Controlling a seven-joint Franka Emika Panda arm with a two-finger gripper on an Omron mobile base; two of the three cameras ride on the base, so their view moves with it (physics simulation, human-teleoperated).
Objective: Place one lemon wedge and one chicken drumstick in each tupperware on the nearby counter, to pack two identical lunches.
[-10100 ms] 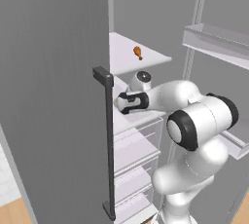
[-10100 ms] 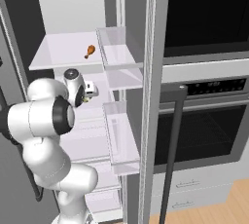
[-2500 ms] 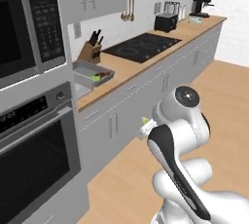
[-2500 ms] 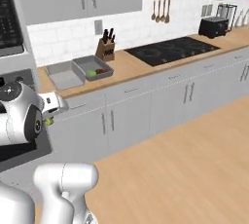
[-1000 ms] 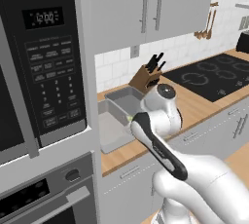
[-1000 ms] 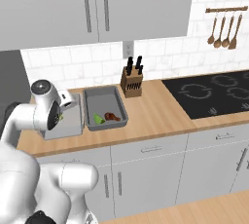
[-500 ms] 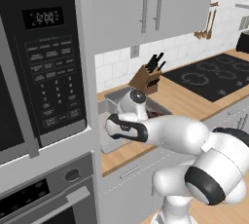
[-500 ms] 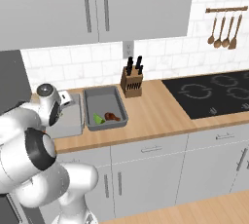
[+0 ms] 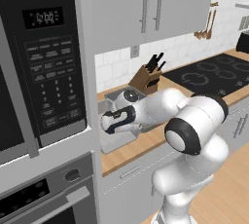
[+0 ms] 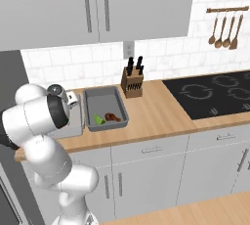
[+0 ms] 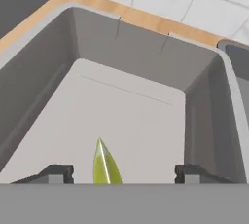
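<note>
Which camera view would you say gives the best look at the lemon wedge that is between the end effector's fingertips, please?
The hand view: the lemon wedge stands between the open end effector fingertips, over the floor of the tupperware. In both base views the arm covers that wedge; the right base view shows another wedge in the neighbouring container.

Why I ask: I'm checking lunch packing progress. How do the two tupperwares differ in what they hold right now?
The right tupperware holds a lemon wedge and a chicken drumstick. The left tupperware shows just one lemon wedge between the end effector's spread fingertips, no drumstick visible. The right one sits next to the knife block; the left sits by the wall oven unit. Both are grey, shallow and rectangular.
</note>
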